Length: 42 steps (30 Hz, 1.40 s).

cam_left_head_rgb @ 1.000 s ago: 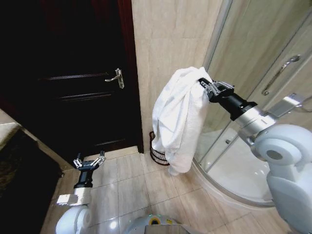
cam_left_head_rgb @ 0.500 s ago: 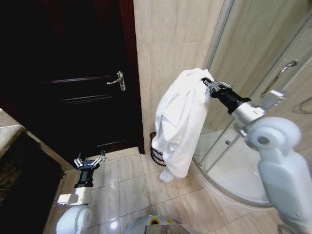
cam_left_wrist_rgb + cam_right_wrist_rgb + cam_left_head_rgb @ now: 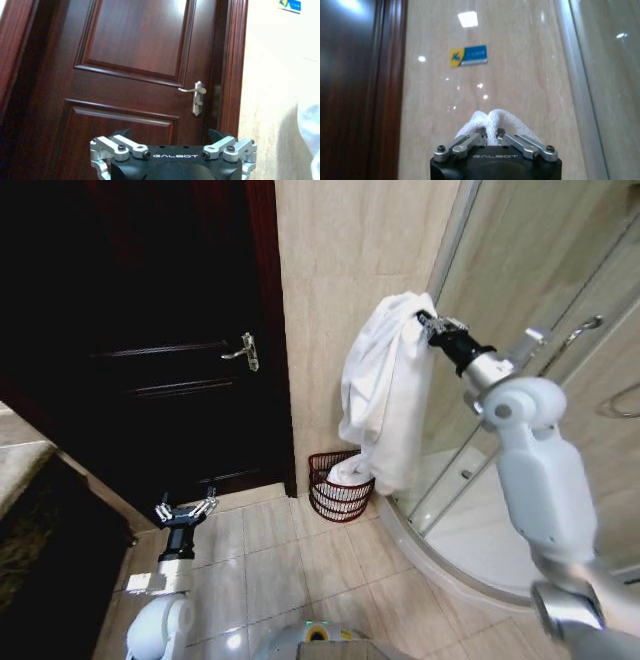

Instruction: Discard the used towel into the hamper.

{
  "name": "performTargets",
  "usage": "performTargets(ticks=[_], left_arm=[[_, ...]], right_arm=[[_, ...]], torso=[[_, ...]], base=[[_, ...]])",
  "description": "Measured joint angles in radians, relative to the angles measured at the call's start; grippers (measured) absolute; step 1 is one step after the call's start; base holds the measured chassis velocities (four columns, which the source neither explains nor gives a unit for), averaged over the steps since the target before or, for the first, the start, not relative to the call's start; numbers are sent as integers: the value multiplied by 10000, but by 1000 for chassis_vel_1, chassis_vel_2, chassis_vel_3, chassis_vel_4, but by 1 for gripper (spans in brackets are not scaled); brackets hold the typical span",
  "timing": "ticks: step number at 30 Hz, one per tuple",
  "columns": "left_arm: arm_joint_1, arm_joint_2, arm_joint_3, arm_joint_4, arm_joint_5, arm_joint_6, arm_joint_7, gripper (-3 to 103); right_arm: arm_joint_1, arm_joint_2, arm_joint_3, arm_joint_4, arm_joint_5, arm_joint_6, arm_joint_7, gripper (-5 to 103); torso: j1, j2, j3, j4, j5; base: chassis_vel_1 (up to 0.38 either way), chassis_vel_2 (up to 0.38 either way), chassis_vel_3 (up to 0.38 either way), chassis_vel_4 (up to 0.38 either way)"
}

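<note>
Towel (image 3: 385,395): white, pinched at its top in the closed right tool (image 3: 432,327), lower end hanging beside the hamper (image 3: 340,486) by the wall; left tool (image 3: 186,511): low over the floor, fingers spread, empty

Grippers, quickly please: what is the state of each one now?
Left gripper: open, holding nothing, low by the door.
Right gripper: shut on the towel, raised above the hamper.

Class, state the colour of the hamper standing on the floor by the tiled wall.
Reddish-brown, openwork; the hamper shows best in the head view, beneath the white towel.
</note>
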<state>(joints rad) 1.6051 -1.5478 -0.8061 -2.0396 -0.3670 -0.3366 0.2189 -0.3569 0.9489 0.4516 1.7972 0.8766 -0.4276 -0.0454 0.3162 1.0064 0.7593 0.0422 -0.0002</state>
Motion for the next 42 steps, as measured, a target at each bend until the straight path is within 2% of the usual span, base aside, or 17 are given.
performTargets(ticks=[11,22,29,30,38,42], left_arm=[[309,-613,-157,7,182,-549,24,100],[334,-624,-260,-236,410,-622,-61,100],[485,-617,-394,-408,395,-635,-35,100],[511,-616,-461,-422,381,-637,-26,100],[667,-613,-685,-465,272,-705,-2,100],[697,-609,-719,-466,239,-759,44,100]], right_arm=[[2308,397,-1625,-2353,-261,354,46,7],[3967,1216,-2281,-4950,-1295,1125,-277,7],[4665,1494,-2456,-5268,-1487,1175,-264,7],[4672,1499,-2538,-5200,-1460,1155,-253,7],[4545,1658,-2569,-5051,-1411,1065,-188,7],[4102,1784,-2622,-5083,-1461,1098,-187,7]], torso=[[236,515,279,0,2],[259,565,310,-2,1],[241,533,289,2,-6],[238,524,287,0,3],[226,499,270,0,-5],[223,485,270,0,8]], base=[[0,0,0,0],[0,0,0,0],[0,0,0,0],[0,0,0,0],[0,0,0,0],[0,0,0,0]])
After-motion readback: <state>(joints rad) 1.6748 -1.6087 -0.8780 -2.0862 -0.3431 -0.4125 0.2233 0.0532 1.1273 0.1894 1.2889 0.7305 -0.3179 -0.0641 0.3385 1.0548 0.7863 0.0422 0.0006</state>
